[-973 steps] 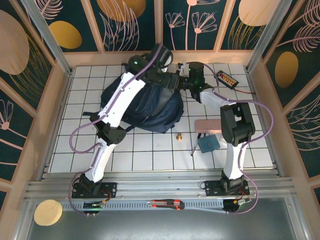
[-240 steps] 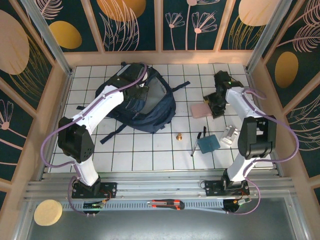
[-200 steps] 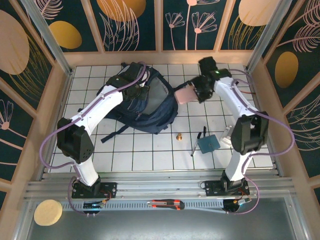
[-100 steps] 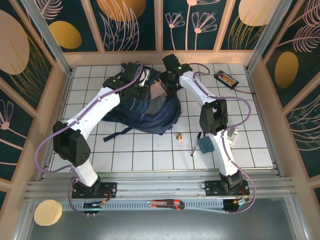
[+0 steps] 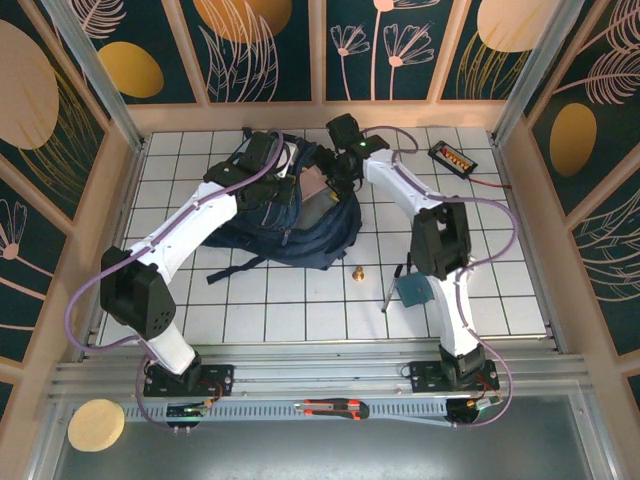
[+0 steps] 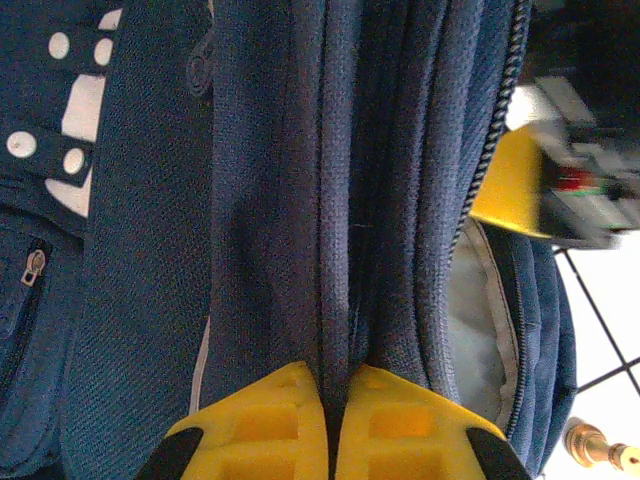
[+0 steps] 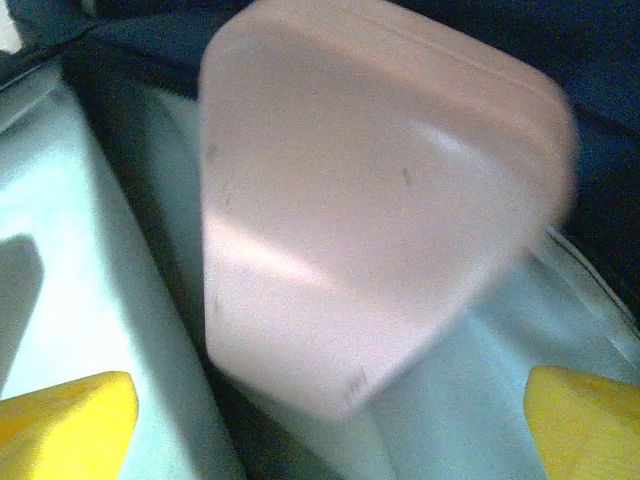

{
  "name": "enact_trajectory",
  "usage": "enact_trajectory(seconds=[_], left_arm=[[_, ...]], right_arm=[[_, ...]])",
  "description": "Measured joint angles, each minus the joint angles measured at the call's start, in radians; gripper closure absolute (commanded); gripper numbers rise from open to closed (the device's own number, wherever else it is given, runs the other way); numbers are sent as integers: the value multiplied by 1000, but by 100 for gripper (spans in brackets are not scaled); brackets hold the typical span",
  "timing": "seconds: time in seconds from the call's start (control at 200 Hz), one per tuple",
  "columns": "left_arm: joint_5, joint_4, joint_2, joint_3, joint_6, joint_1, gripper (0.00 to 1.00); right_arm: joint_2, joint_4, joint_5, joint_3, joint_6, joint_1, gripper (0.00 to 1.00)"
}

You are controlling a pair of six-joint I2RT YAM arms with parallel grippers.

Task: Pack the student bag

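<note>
Left gripper [image 6: 335,400] pinches a fold of the student bag [image 6: 300,200]; right gripper [image 7: 328,415] stands spread wide, pink case [image 7: 370,220] at its 12 o'clock.

— The student bag [image 6: 330,200]?
— Matt navy cloth, coarse weave (its lining [image 7: 60,270] is paler, smoother, faintly shiny).
— The pink case [image 7: 380,200]?
— Smooth plastic, soft satin sheen.
— Fingers [image 6: 260,435] of the left gripper [image 6: 333,415]?
— Matt yellow plastic. The little fitting [image 6: 597,447] is glossy brass-coloured metal.

Flat case [image 5: 316,186] in the mouth of the student bag [image 5: 300,228].
</note>
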Motion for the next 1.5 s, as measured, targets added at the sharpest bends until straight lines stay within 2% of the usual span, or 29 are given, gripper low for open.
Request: enact_trajectory(seconds=[0.2,0.245,0.345,0.4,0.425,0.49,0.6,0.741,0.841,1.001,1.176,1.231,1.396,1.496], left_arm=[[3,47,-4,-43,0,1,100],[5,60,-9,-63,0,1,100],[8,81,-25,-98,0,1,100],[8,91,-32,-106,0,1,100],[8,93,-34,-108,0,1,100],[8,98,-37,-111,0,1,100],[11,100,-38,-115,0,1,100],[11,101,-38,-115,0,1,100],[11,101,-38,-115,0,1,100],[11,100,-38,-115,0,1,100],[10,100,-40,-115,0,1,100],[6,100,-43,-117,0,1,100],[3,100,-55,-129,0,1,100],[3,101,-63,-136,0,1,100]], right_arm=[[-330,-11,134,-245,-113,-29,3],[-430,24,98,-343,-136,-67,10],[-644,114,-9,-615,-174,-225,14],[-703,96,-33,-706,-199,-319,11],[-713,66,-33,-730,-222,-355,7],[-706,-19,-8,-742,-274,-387,1],[-701,-146,47,-771,-387,-359,1],[-708,-252,118,-917,-486,-309,1],[-707,-315,174,-1000,-513,-216,1],[-665,-333,214,-1009,-511,-85,1],[-579,-318,274,-1009,-491,-17,16],[-563,-308,293,-1009,-489,-14,21],[-531,-286,343,-1009,-478,-13,29],[-513,-277,359,-1009,-479,-13,38]])
